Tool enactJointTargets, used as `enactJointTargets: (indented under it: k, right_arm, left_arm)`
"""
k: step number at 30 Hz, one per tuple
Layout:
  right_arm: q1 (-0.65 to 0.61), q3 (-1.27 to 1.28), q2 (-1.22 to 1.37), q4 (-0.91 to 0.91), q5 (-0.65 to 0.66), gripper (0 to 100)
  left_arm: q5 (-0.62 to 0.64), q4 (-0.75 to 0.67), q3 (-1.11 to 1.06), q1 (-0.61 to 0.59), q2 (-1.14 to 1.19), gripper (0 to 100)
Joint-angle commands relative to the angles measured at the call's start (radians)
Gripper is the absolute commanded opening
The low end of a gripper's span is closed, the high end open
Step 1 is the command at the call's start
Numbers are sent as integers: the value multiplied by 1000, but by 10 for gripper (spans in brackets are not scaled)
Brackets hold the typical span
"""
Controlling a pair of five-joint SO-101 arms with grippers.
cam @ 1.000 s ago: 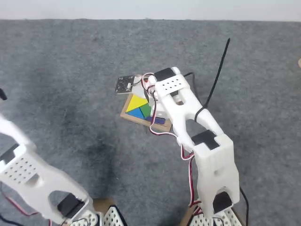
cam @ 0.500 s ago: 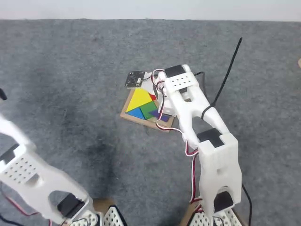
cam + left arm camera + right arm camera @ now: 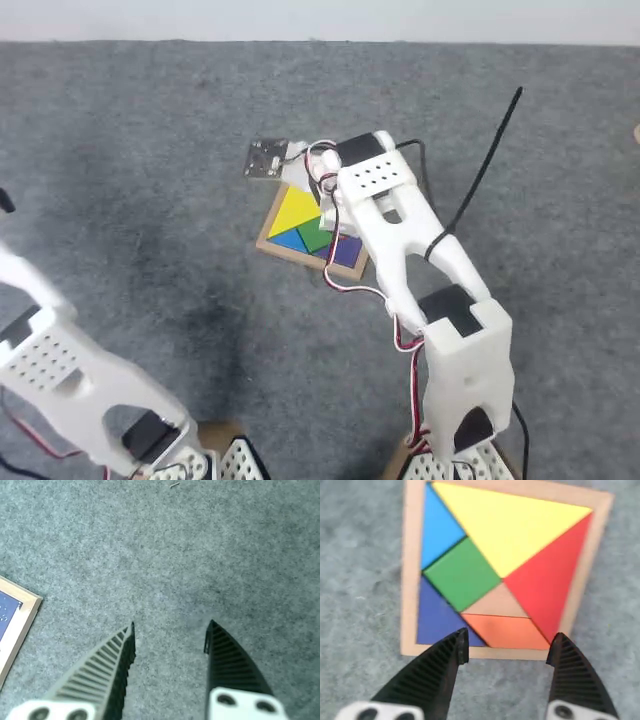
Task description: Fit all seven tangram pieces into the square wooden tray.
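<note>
The square wooden tray (image 3: 412, 570) holds a yellow triangle (image 3: 510, 527), a red triangle (image 3: 552, 585), a light blue triangle (image 3: 440, 530), a green square (image 3: 462, 575), a dark blue triangle (image 3: 436, 620), a small tan triangle (image 3: 497, 602) and an orange parallelogram (image 3: 505, 630). All lie flat inside the rim. My right gripper (image 3: 510, 640) hangs open over the tray's edge beside the orange piece, holding nothing. In the high view the right arm (image 3: 375, 190) covers part of the tray (image 3: 290, 250). My left gripper (image 3: 171, 625) is open over bare carpet, a tray corner (image 3: 20, 612) off to one side.
Grey carpet (image 3: 150, 150) covers the whole table. The left arm (image 3: 70, 380) stands at the near left of the high view. A black cable (image 3: 485, 160) rises from the right arm.
The right arm's wrist swung to the right above the tray, then came partly back to the left. More of the dark blue piece shows now. The left arm has not moved.
</note>
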State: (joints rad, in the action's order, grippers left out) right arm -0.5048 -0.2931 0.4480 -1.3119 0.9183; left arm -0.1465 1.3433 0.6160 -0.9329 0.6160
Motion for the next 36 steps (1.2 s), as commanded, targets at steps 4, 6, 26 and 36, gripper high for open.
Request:
enactJointTargets:
  k: [4, 6, 26, 36]
  right_arm:
    - [44, -9, -47, 25, -150, 202]
    - [44, -3, -131, 19, -219, 72]
    - [70, 514, -820, 8, -522, 8]
    - [191, 1100, -1208, 183, -528, 8]
  left_arm:
    - [-20, 48, 45, 3, -25, 221]
    - [-40, 114, 74, 5, -46, 221]
    - [-46, 262, -437, 215, -729, 218]
    - [-46, -144, -1282, 430, -1346, 218]
